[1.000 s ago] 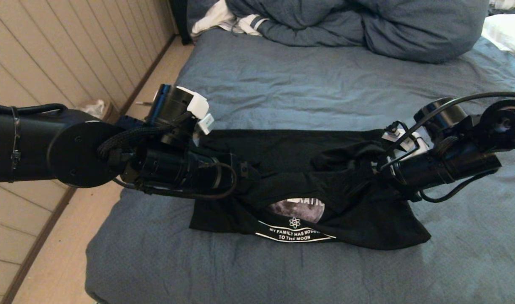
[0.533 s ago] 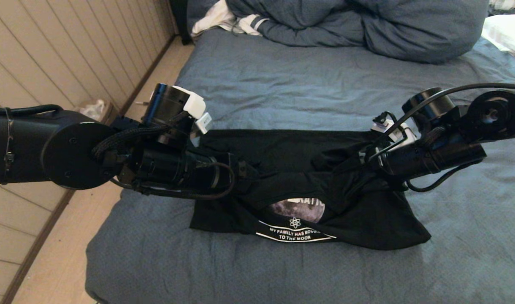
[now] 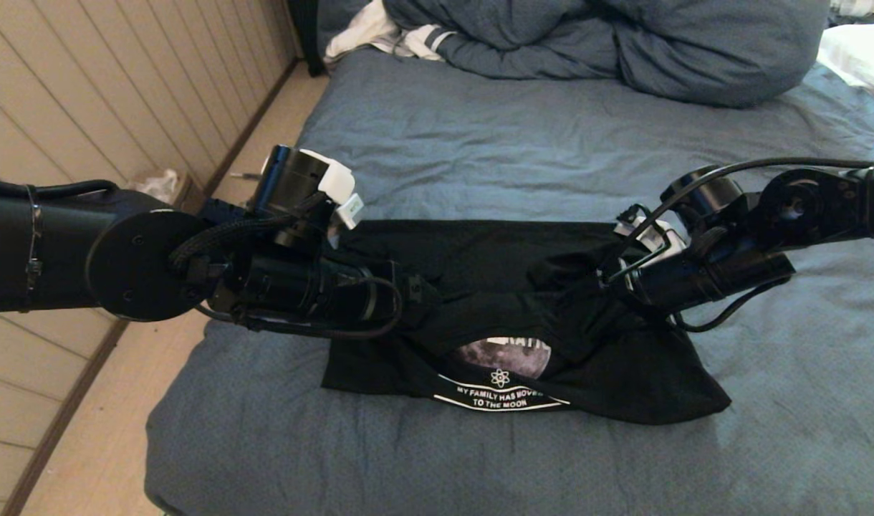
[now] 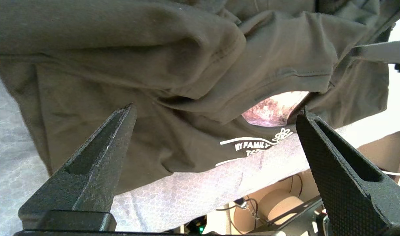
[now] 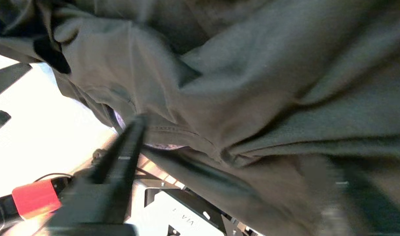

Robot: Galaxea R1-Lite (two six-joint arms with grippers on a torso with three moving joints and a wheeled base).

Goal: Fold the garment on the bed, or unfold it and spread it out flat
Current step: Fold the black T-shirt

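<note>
1. Black jersey: the shirt (image 3: pixel 523 322) lies crumpled in a wide band across the middle of the bed (image 3: pixel 551 143), moon print and white lettering showing at its 6 o'clock edge.
2. Blue-grey duvet (image 3: pixel 623 43) is bunched at the bed's 12 o'clock end, well apart from the shirt.
3. Left end effector (image 4: pixel 216 111): at the shirt's 9 o'clock end, spread wide, released. Both fingers (image 4: pixel 98 157) frame the folds and grip nothing; whether the tips touch cloth cannot be told.
4. Right end effector (image 3: pixel 587 294): at the shirt's 3 o'clock side, low among the raised folds. One finger (image 5: pixel 121 157) shows beside a hem; its partner is blurred. It is open, not yet pinching cloth.
5. Step in hand, as judged: taking hold of both ends of the shirt for spreading or folding.
6. Doing it well: pinch one layer at a hem or a sleeve seam, not the whole heap, and take matching points on each side.
7. Thin cloth slips, so close fully before lifting, then draw the ends apart evenly so the print stays uppermost.
</note>
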